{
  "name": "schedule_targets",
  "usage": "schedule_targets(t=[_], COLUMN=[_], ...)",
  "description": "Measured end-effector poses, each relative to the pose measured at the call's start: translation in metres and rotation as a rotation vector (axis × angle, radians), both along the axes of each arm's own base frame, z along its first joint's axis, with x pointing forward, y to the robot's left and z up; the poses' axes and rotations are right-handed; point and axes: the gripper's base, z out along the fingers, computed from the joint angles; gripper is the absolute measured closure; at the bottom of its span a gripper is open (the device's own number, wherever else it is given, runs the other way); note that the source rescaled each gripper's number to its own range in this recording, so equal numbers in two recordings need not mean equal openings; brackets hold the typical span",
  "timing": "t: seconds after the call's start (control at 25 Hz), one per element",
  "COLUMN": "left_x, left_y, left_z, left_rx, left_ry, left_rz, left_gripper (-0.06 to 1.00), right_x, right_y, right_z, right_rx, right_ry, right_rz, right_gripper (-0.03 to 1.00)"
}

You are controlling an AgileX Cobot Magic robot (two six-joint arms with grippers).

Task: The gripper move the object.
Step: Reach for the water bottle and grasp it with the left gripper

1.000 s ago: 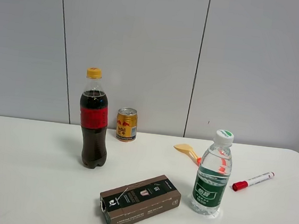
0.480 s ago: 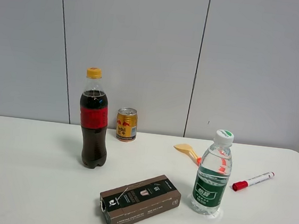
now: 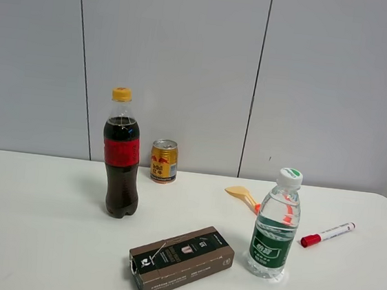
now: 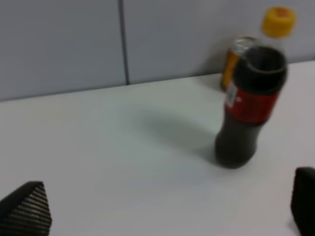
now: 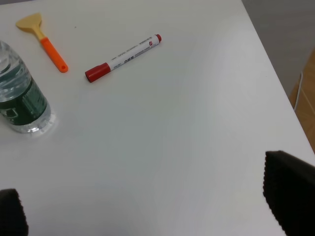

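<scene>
Here the small clear plastic water bottle (image 3: 275,226) with a green label and a white cap stands upright on the white table (image 3: 33,225), towards the front right of the exterior high view, with nothing gripping it. Just behind it lies a yellow plastic scraper with an orange handle (image 3: 243,194), its handle end hidden behind the bottle's shoulder. A white marker pen with a red cap (image 3: 327,234) lies to the right of the bottle, near it but apart. A flat dark brown cardboard box (image 3: 180,260) lies on its side to the front left of the bottle, close but not touching. Further left and further back stands the tall dark cola bottle (image 3: 122,158) with a red label and a yellow cap, upright. A small gold drinks can (image 3: 164,160) stands behind it and slightly to its right, close to the grey panelled wall (image 3: 188,61). Neither arm shows in the exterior high view. In the left wrist view the left gripper (image 4: 165,206) has its two black jaws spread wide at opposite edges of the picture, empty, with the cola bottle and the can ahead of it. In the right wrist view the right gripper (image 5: 147,201) is likewise spread wide and holds nothing. It sits over bare table near the edge, with the water bottle, the marker and the scraper ahead of it and well apart from its jaws.
</scene>
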Motion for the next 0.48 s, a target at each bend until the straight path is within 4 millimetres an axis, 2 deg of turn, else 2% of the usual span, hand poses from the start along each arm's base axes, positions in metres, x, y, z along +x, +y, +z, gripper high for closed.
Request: schedule_targets(t=[0.24,0.48], left_x=[0.019,0.017], left_y=[-0.043,-0.086], left_z=[-0.014,-0.025], left_rx=[0.057,0.092], left_ry=[0.007,-0.009], left_rz=[-0.222,-0.428], left_gripper=[-0.06,-0.06], right_x=[0.000,0.000], right_y=[0.000,0.000], right_z=[0.000,0.000], right_rx=[0.000,0.000], right_ry=[0.000,0.000], right_rz=[0.000,0.000], right_gripper=[-0.03,-0.03])
